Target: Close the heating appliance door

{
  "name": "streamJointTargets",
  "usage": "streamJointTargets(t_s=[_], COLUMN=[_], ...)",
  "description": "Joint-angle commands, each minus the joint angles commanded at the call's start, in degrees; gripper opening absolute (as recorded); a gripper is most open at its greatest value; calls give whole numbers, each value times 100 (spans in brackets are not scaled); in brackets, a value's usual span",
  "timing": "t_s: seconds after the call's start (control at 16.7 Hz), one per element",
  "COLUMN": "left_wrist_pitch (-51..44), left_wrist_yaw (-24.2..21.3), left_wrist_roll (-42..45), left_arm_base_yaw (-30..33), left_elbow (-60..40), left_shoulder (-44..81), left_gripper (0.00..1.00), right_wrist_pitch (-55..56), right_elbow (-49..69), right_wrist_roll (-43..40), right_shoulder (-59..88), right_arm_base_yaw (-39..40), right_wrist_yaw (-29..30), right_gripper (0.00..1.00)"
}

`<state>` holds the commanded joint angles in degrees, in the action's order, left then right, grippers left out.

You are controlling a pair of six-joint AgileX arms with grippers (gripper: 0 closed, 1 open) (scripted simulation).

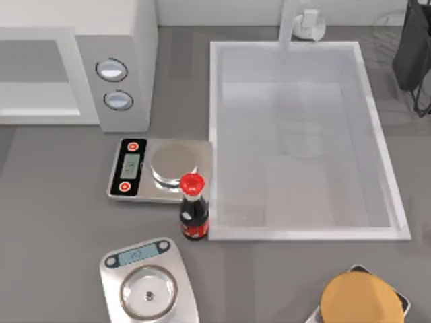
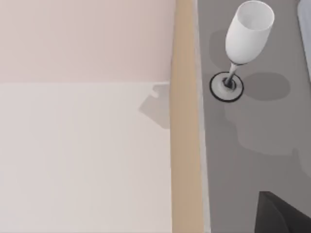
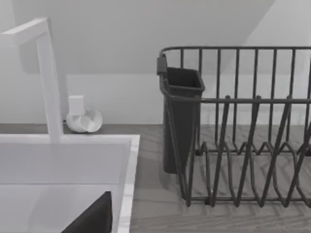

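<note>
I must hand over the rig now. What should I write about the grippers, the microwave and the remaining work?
Grippers: neither one's fingers can be judged now.
Microwave: at the table's back left, control panel with two dials facing the front.
Door: in the top view it isn't across the microwave's front, so it appears open.
Not done yet: closing, as far as visible.
Left: shut the door fully.

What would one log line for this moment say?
microwave: top view's left | door: still open | sink: beside it | jaws: none at door
</note>
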<state>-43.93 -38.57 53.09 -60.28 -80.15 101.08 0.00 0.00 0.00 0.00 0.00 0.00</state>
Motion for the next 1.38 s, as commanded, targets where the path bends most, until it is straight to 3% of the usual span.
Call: streamJointTargets(t_s=[0.42,0.9,1.38], left_wrist_pitch=[237,2133,2399], left_wrist_yaw=[13,-12,93], left_wrist_roll=[1,27,-213], left_arm_base_yaw=[21,-14,227], left_elbow=[206,1468,1934], left_shoulder=[71,658,271], left_gripper=[0,0,0], right_wrist_pitch=[0,0,0], right_elbow=[0,0,0], right_wrist_roll=[0,0,0], right_shoulder=[0,0,0], right_arm_base_yaw=[0,0,0], right_wrist_yaw=[0,0,0], right_gripper=[100,100,100])
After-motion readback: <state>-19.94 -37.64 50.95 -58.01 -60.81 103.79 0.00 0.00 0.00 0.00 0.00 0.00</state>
